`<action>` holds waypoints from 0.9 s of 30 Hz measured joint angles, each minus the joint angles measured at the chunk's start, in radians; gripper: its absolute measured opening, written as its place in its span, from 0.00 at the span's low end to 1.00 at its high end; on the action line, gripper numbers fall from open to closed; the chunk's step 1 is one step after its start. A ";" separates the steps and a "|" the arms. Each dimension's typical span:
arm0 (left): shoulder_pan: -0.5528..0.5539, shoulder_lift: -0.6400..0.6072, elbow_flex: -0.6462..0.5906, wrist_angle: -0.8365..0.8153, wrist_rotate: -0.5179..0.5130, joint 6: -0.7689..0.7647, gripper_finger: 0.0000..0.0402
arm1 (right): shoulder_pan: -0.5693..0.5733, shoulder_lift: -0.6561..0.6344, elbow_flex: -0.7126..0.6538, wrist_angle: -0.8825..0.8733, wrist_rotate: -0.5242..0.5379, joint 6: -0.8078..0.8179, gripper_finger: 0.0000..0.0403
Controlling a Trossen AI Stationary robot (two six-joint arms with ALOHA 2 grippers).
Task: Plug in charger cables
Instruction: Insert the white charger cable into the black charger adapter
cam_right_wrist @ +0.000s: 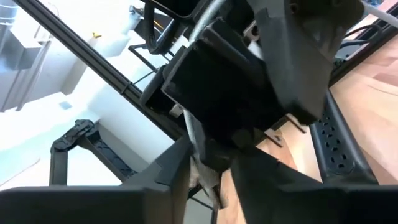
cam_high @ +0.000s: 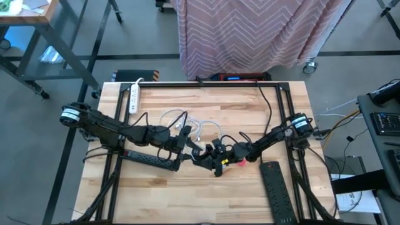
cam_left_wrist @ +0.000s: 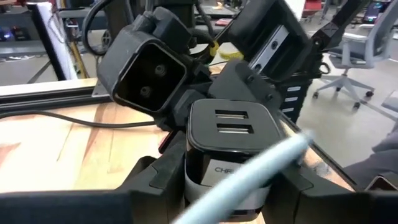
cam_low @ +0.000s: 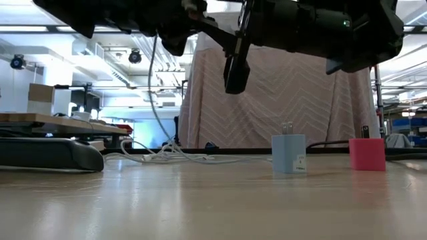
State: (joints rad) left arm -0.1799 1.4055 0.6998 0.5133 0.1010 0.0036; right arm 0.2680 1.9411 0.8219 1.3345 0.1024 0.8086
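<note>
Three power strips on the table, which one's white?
The white power strip at the far left corner, lying by the frame rail. The other two are black: one under the left arm, one near right.

- table [cam_high: 187, 200]: light wood planks, black frame
- curtain [cam_high: 256, 31] at 12 o'clock: pink, white chevron zigzags
- power strip [cam_high: 134, 97] at 10 o'clock: white
- power strip [cam_high: 279, 190] at 4 o'clock: black
- cables [cam_high: 200, 128] at centre: white
- plug block [cam_low: 289, 155]: light blue
- plug block [cam_low: 367, 154]: red-pink
- charger block [cam_left_wrist: 231, 134] in left wrist view: black top, white label band
- both arms: dark, black
</note>
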 joint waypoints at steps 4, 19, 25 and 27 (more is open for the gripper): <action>0.000 -0.001 0.000 -0.001 0.022 0.001 0.35 | 0.000 0.000 0.000 -0.007 -0.002 -0.023 0.06; -0.001 -0.073 -0.005 -0.121 0.119 -0.002 0.33 | 0.046 -0.061 0.027 -0.086 -0.080 -0.262 0.03; -0.001 -0.063 -0.005 -0.161 0.186 -0.018 0.34 | 0.055 -0.200 0.078 -0.339 -0.072 -0.529 0.03; -0.001 -0.049 -0.005 -0.161 0.195 -0.020 0.34 | 0.052 -0.244 0.131 -0.467 -0.050 -0.652 0.03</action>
State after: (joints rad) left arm -0.1806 1.3561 0.6949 0.3519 0.2959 -0.0162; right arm 0.3200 1.6969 0.9531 0.8671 0.0520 0.1567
